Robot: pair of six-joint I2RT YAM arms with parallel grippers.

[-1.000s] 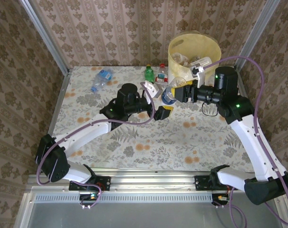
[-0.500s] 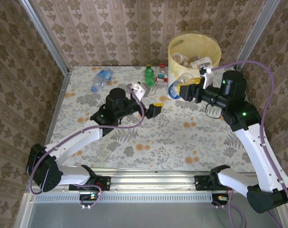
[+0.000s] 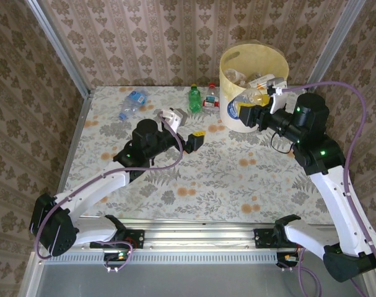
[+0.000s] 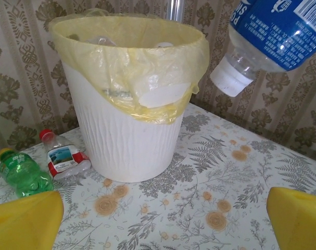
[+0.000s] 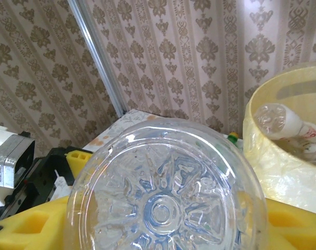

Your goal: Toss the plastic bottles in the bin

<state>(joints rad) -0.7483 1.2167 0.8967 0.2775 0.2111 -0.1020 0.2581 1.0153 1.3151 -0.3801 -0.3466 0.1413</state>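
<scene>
Patterned wallpaper closed in the floral counter (image 3: 237, 179), and the bin (image 3: 228, 93) stood at its far right corner, with a yellow liner folded over its rim and several bottles (image 3: 253, 80) inside. My right tool (image 3: 248, 114) was clamped partway closed around a blue-labelled bottle (image 3: 238, 106), held clear of the counter just beside the bin's near wall, its white neck tilted downward. My left tool (image 3: 196, 141) hung near the middle of the counter, spread wide and holding nothing. A green bottle (image 3: 194, 98) and a red-capped bottle (image 3: 210, 96) sat just left of the bin, and a blue-capped bottle (image 3: 132, 103) lay well apart at the far left.
</scene>
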